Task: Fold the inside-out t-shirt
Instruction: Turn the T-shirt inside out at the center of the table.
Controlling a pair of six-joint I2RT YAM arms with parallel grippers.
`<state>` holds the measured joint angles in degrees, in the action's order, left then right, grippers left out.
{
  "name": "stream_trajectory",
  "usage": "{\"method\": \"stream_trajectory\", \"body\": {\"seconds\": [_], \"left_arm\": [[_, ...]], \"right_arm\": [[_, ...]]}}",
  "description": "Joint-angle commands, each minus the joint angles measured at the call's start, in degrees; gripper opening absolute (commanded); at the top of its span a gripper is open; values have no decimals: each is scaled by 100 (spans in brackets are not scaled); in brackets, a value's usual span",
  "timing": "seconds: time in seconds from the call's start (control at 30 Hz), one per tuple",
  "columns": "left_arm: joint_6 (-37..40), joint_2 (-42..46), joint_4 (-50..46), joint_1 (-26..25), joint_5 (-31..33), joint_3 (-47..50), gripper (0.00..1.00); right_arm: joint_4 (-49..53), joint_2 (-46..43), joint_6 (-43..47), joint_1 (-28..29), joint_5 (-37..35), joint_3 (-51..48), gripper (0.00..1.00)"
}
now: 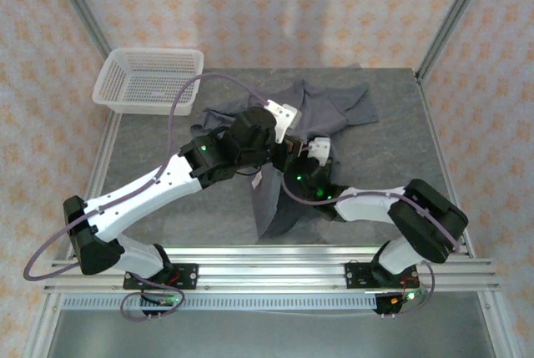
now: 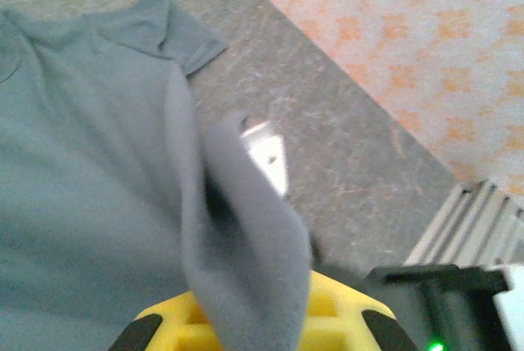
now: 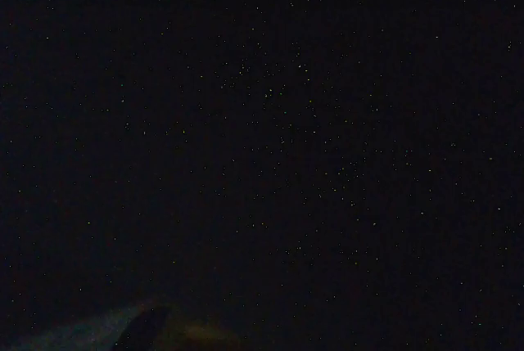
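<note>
Top cam: the t-shirt (image 1: 329, 108) lies rumpled on the grey tabletop (image 1: 158, 158). It spreads from the ctr toward the far right corner, w/ a long flap running back toward the near edge btwn the two arms. A white basket (image 1: 150, 81) sits at the far left corner, near the shirt's left edge. Both arms reach in to mid-table. The left gripper (image 1: 288, 128) & right gripper (image 1: 307, 156) are close together, raised over the cloth.

Left wrist cam: the left gripper (image 2: 254, 326) is closed tight w/ a fold of the t-shirt (image 2: 82, 163) pinched in it. The fold stands up from the yellow gripper body & drapes across it. The rest of the shirt lies flat to the left, one sleeve (image 2: 192, 40) at the far end. Bare tabletop (image 2: 344, 146) is to the right, w/ a patterned wall (image 2: 409, 40) beyond.

Right wrist cam: near-black, w/ a faint pale smear at btm left, too dark to make anything out. The right gripper is closed all the way. Can't tell if it has cloth in it.
</note>
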<state>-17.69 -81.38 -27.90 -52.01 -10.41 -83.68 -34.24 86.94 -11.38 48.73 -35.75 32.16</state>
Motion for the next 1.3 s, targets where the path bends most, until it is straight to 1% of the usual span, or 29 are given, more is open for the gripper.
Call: {"method": "stream_trajectory", "body": {"seconds": [0.0,0.1,0.13,0.2,0.27,0.33,0.4,0.43,0.5,0.6,0.7,0.77,0.87,0.93,1.03,1.07,1.13,1.2,1.27], "left_arm": [[-97,-30,-22,23,-605,-406,5],[-100,-104,-149,15,-812,-696,6],[-55,-130,-238,10,-804,-787,6],[32,-158,-440,11,-647,-917,6],[100,-140,-598,15,-601,-1013,5],[151,-61,-647,15,-733,-1034,5],[180,50,-630,11,-854,-1011,5],[194,114,-614,11,-860,-995,5],[213,213,-622,15,-830,-1008,5],[240,308,-702,15,-828,-1096,5],[248,407,-742,0,-939,-1159,5],[290,501,-772,-11,-896,-1176,5],[376,624,-948,-11,-753,-1273,6],[380,697,-955,-12,-828,-1252,6],[368,764,-879,-35,-1151,-1183,6],[442,787,-800,-59,-1390,-1133,6],[587,842,-619,-142,-1712,-1019,6],[682,858,-571,-250,-1686,-992,7],[777,860,-588,-343,-1645,-1017,7]], "right_arm": [[615,580,-654,441,98,141,0],[701,1004,-1274,427,299,342,0],[801,1118,-1314,398,321,468,0],[1325,1230,-1415,333,398,822,0],[1506,1258,-1360,246,676,1037,0],[1527,1169,-1497,-88,1385,1123,0],[1706,1159,-1911,-562,2154,1323,0],[1792,1207,-2048,-746,2397,1466,0],[1968,1421,-2020,-944,2629,1798,0],[2355,1958,-1835,-962,2761,2388,0],[2531,2524,-2021,-962,3101,2796,0],[2695,2742,-2072,-962,3339,3055,0],[2739,2725,-2151,-977,3274,3168,0],[2841,2603,-2163,-1057,3225,3252,0],[3161,2488,-2362,-1285,3276,3467,0],[3278,2502,-2515,-1377,3242,3561,0],[3486,2621,-2685,-1500,3179,3826,0],[3645,2861,-2490,-1516,3169,4216,0],[4056,3178,-2312,-1516,3227,4706,0]]}}
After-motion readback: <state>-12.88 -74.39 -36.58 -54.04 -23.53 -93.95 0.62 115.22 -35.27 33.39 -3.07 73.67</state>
